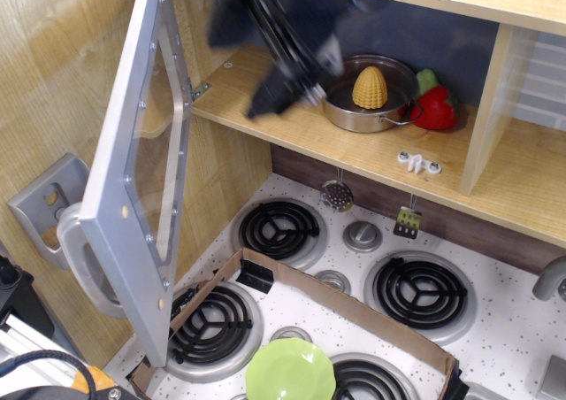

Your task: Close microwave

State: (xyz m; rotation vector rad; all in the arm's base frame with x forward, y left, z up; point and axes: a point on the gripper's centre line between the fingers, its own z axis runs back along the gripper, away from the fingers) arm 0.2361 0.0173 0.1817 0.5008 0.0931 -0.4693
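my fingers [265, 64] sit at about twelve o'clock, blurred, up inside the wooden compartment; one dark tip shows at the lower end near the shelf. i cannot tell how wide they are spread, and they seem to hold nothing. the microwave [141, 170] door stands swung wide open at nine o'clock, its grey loop handle low on the left edge. just right of my fingers a metal pan [371, 108] holds a yellow corn [370, 88]. a green plate [290, 371] lies at six o'clock.
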